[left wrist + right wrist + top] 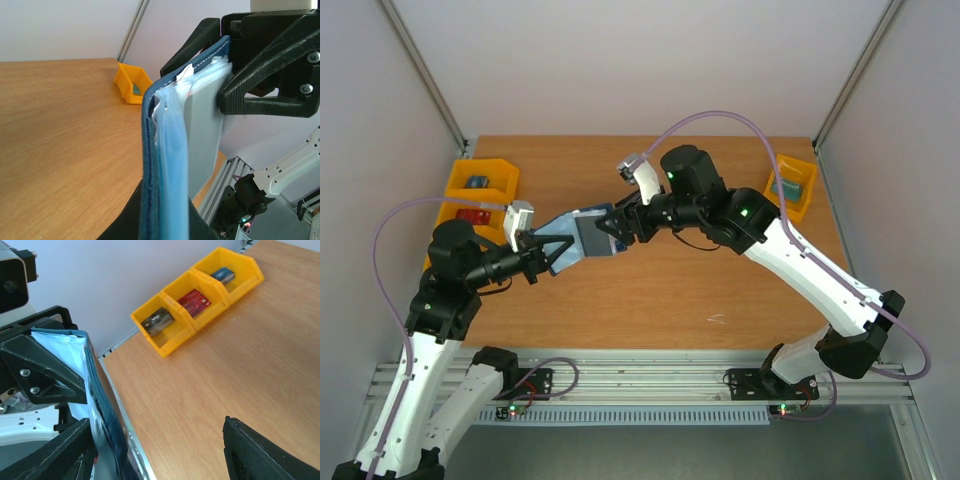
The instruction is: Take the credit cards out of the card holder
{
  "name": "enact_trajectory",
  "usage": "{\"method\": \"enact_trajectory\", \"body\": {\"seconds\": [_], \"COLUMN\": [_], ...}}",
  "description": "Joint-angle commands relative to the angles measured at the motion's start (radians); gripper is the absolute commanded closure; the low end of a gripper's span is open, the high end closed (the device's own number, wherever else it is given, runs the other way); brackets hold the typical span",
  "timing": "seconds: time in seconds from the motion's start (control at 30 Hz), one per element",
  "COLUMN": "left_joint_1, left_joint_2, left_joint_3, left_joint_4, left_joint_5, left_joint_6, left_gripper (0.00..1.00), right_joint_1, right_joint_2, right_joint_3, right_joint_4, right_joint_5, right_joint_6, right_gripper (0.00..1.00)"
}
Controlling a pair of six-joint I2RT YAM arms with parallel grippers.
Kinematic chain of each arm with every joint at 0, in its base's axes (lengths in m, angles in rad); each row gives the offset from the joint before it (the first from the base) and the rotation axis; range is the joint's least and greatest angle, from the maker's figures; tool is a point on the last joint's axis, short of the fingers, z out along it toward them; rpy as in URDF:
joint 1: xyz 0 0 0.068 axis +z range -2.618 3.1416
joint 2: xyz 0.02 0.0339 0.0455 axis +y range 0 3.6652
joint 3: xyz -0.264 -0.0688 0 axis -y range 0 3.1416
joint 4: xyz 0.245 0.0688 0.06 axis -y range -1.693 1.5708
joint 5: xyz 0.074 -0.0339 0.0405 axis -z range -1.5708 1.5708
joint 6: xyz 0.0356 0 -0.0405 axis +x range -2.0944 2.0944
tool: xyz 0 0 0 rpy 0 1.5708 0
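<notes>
Watching remotely, I count one card holder (582, 236) pinched above the table (670, 295) by the left gripper (558, 251), the right gripper (611, 226) open around its other end, one grey card (205, 135) showing inside.

Nothing legible anywhere; the card stacks (158, 320) in the yellow bins (165, 342), upper centre, carry print too small to read

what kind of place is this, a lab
Likely a robot lab test cell: two robot arms bolted to an aluminium rail at the edge of a wooden table, plain white panels closing it in, and yellow bins of sorted cards along the sides.
</notes>
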Motion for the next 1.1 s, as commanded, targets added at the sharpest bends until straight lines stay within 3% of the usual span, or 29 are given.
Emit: {"method": "enact_trajectory", "body": {"seconds": [0.0,0.27,0.53,1.07], "left_joint_1": [-0.002,-0.002,-0.002,-0.002], "left_joint_2": [-0.017,-0.018,-0.007,0.011], "left_joint_3": [-0.007,-0.007,0.011,0.043], "left_joint_4": [0.066,0.065,0.042,-0.038], "left_joint_5": [0.005,0.008,0.003,-0.039], "left_joint_6": [-0.008,-0.003,0.015,0.056], "left_gripper": [1.00,1.00,1.00,1.00], "right_joint_1": [-0.029,-0.034,-0.033,-0.028], "right_joint_2": [-0.061,-0.131,-0.083,-0.149], "right_joint_3": [-0.033,-0.124,-0.102,-0.092], "right_joint_4": [0.018,0.051,0.089,-0.030], "right_joint_5": [-0.014,-0.044,-0.085,-0.086], "right_joint_6": [0.003,0.025,0.078,-0.065], "right_gripper": [0.32,0.40,0.46,0.36]}}
